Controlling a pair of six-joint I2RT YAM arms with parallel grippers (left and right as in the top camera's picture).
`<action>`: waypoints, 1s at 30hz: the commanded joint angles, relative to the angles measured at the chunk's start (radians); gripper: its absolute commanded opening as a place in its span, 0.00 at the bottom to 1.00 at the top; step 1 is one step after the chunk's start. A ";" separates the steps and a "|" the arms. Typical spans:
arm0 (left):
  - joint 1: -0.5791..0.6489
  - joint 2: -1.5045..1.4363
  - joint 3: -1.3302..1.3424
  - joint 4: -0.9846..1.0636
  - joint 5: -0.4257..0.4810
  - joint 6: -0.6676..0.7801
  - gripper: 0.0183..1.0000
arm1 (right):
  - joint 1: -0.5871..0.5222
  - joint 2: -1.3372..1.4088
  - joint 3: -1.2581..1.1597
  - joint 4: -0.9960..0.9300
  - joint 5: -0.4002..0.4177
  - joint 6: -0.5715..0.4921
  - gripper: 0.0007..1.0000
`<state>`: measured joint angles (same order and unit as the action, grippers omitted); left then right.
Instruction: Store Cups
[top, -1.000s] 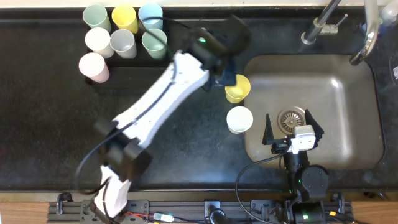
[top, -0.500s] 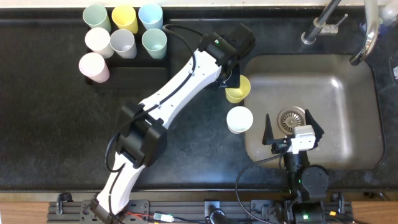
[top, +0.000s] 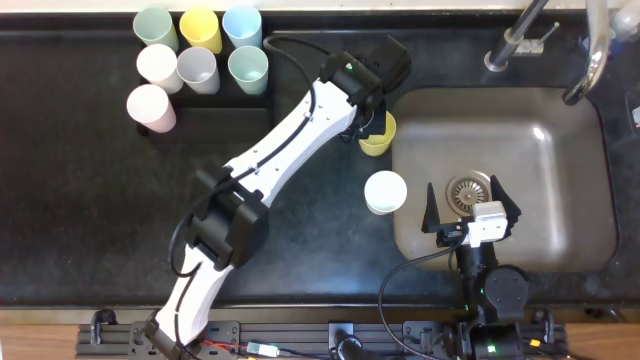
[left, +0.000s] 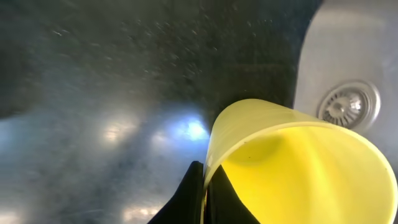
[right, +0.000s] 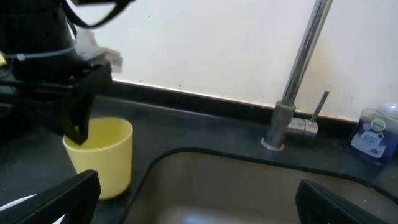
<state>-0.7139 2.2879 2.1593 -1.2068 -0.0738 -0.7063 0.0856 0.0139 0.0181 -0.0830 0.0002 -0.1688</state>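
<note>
Just above centre in the top view, our left gripper (left: 204, 179) pinches the rim of the yellow plastic cup (top: 378, 140) beside the left edge of the steel sink (top: 560, 150), while our right gripper (top: 470, 200) hangs wide open at lower right.

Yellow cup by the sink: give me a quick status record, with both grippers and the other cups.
Yellow cup: upright, beside the sink
Left gripper: shut on that cup's rim
Right gripper: open, over the sink
White cup: free, at the sink's edge
Cup cluster: seven cups, far-left counter
</note>
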 joint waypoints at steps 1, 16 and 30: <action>0.019 -0.233 0.006 -0.019 -0.234 -0.078 0.02 | -0.001 -0.010 -0.013 0.006 0.000 0.000 1.00; 0.383 -0.490 -0.107 -0.443 -0.394 -0.792 0.02 | -0.001 -0.010 -0.013 0.006 0.000 0.000 1.00; 0.562 -0.463 -0.433 -0.133 -0.228 -0.898 0.02 | -0.001 -0.010 -0.013 0.006 0.000 0.000 0.99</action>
<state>-0.1726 1.8118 1.7428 -1.3430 -0.3321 -1.5711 0.0856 0.0139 0.0181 -0.0826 0.0002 -0.1692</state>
